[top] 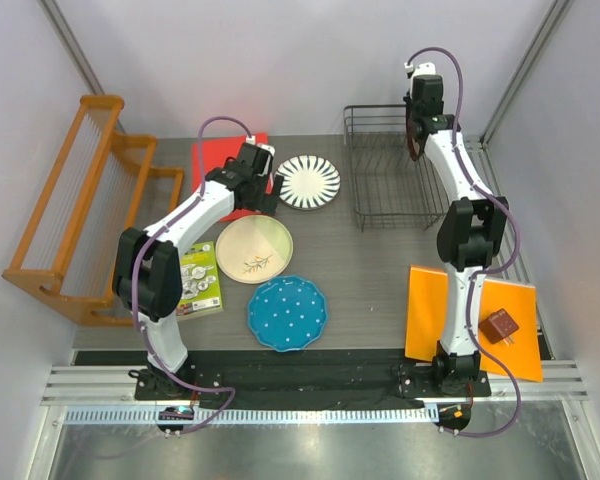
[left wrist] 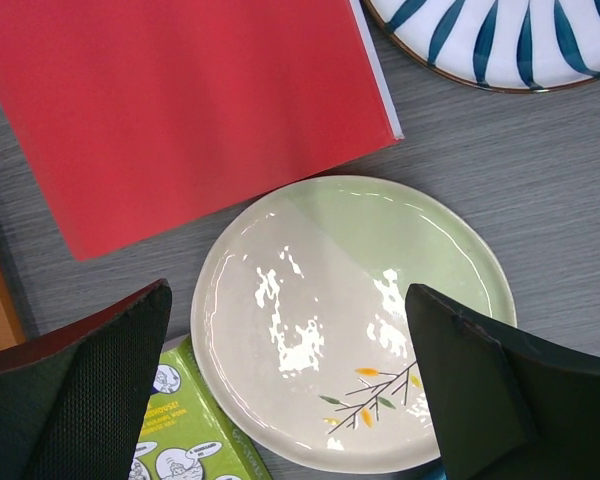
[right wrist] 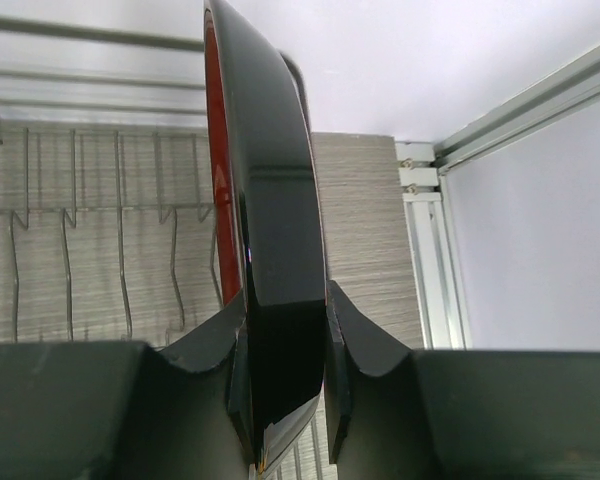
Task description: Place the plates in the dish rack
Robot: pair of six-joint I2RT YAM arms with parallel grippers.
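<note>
My right gripper (right wrist: 280,330) is shut on the rim of the dark-red-rimmed plate (right wrist: 265,200) and holds it on edge over the right end of the black wire dish rack (top: 385,170); from above the plate (top: 412,140) shows edge-on. My left gripper (left wrist: 290,400) is open and empty, hovering over the cream twig plate (left wrist: 350,300), which lies flat (top: 253,248). The white plate with black petals (top: 308,182) lies behind it, and its rim shows in the left wrist view (left wrist: 500,40). The blue dotted plate (top: 287,312) lies flat nearer the front.
A red sheet (left wrist: 180,110) lies beside the cream plate. A green booklet (top: 199,279) lies left of it. An orange wooden slatted rack (top: 80,210) stands far left. An orange sheet (top: 470,320) with a small brown block (top: 500,326) lies front right.
</note>
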